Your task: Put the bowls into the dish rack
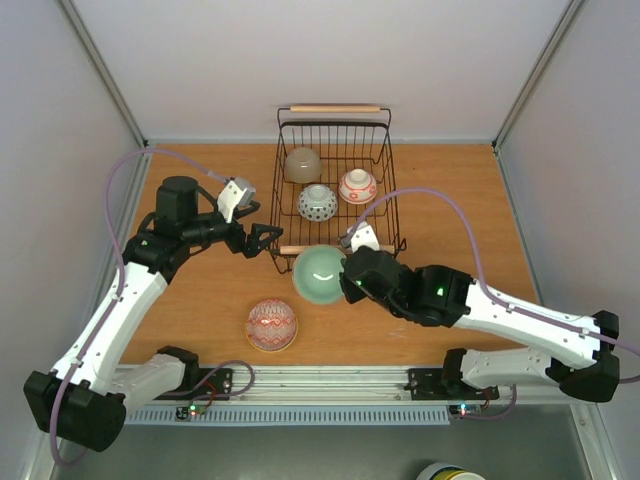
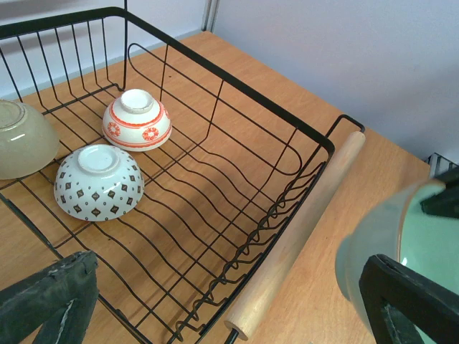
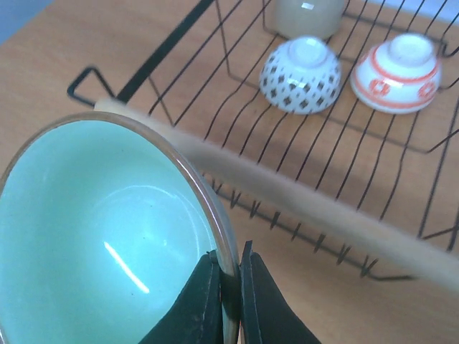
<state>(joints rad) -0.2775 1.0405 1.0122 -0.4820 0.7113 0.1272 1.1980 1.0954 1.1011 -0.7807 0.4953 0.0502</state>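
The black wire dish rack [image 1: 279, 190] stands at the table's back centre. Three bowls lie upside down in it: beige [image 1: 302, 164], blue-patterned [image 1: 317, 203] and red-and-white [image 1: 358, 185]. My right gripper [image 1: 347, 275] is shut on the rim of a pale green bowl [image 1: 318, 272], held just in front of the rack's near wooden handle [image 1: 295, 250]. The right wrist view shows its fingers [image 3: 208, 301] pinching the rim of that bowl [image 3: 100, 229]. My left gripper [image 1: 262, 238] is open and empty at the rack's near left corner. A red patterned bowl [image 1: 272, 325] sits on the table.
The left wrist view shows the rack's near part [image 2: 215, 215] bare, its wooden handle [image 2: 301, 229] and the green bowl [image 2: 373, 251] at the right. The enclosure walls stand on both sides. The rack's far handle [image 1: 335, 108] is at the back.
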